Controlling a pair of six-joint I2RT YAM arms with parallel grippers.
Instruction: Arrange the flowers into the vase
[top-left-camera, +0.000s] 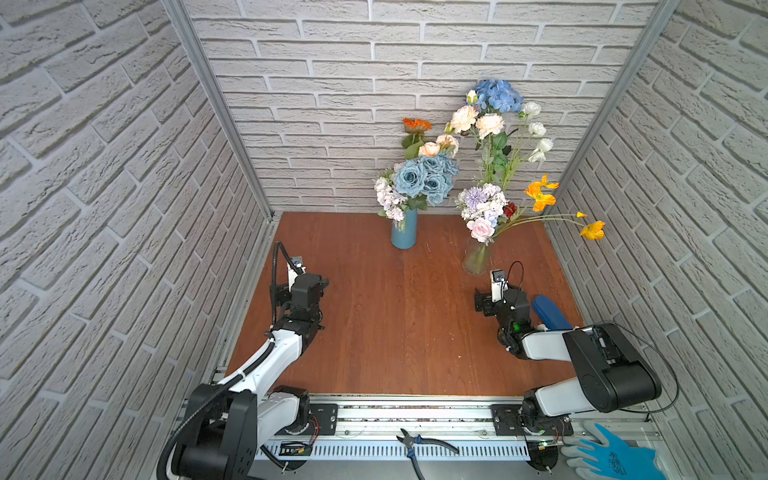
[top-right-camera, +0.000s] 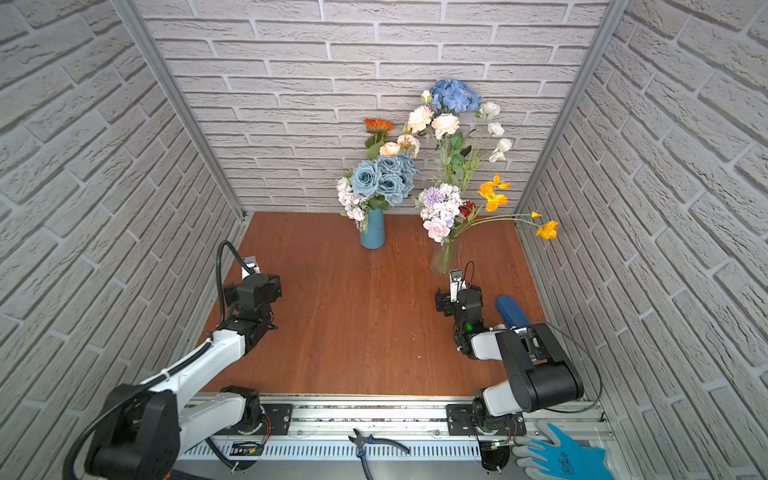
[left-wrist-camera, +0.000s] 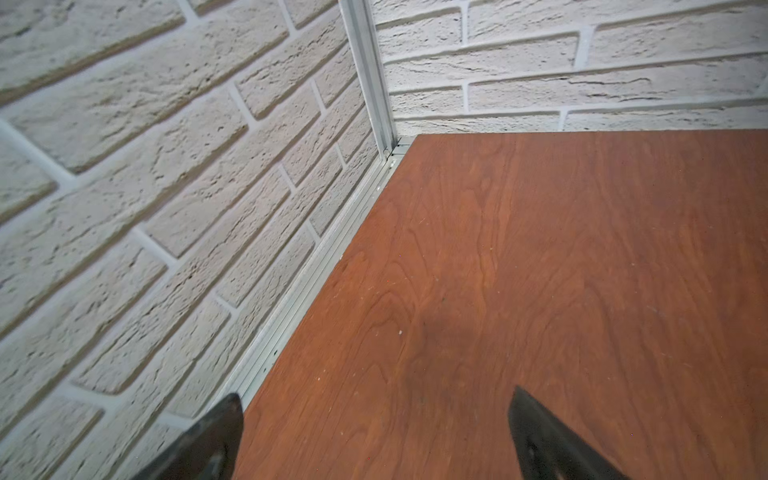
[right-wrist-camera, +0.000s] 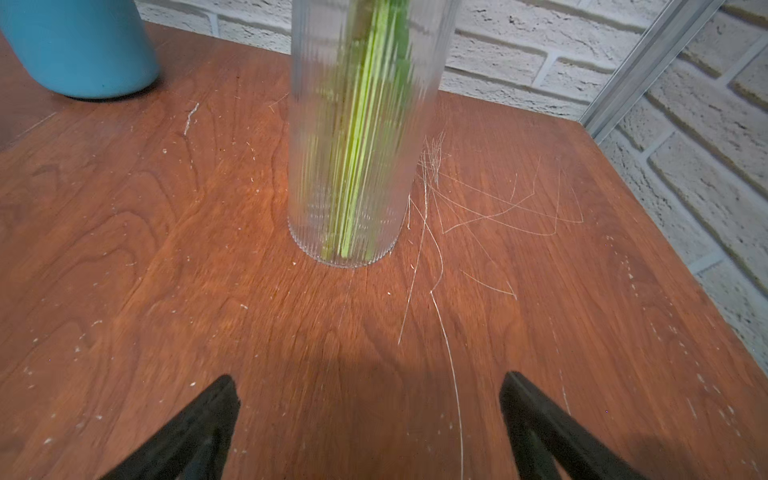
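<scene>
The left gripper (left-wrist-camera: 376, 395) and the right gripper (right-wrist-camera: 368, 378) both hang wide open and empty over the wooden table (top-left-camera: 395, 332), while the flowers (top-left-camera: 424, 178) stand at the back in a blue vase (top-left-camera: 404, 235) and a ribbed glass vase (right-wrist-camera: 353, 166)

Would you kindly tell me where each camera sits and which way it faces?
Top view: overhead, front, looking down at blue vase, glass vase; left arm, right arm show.
Top view: alongside, same flowers.
Left wrist: faces table corner; open left end effector shows.
Right wrist: faces glass vase; open right end effector shows.
Shared: both vases, top and right wrist.
</scene>
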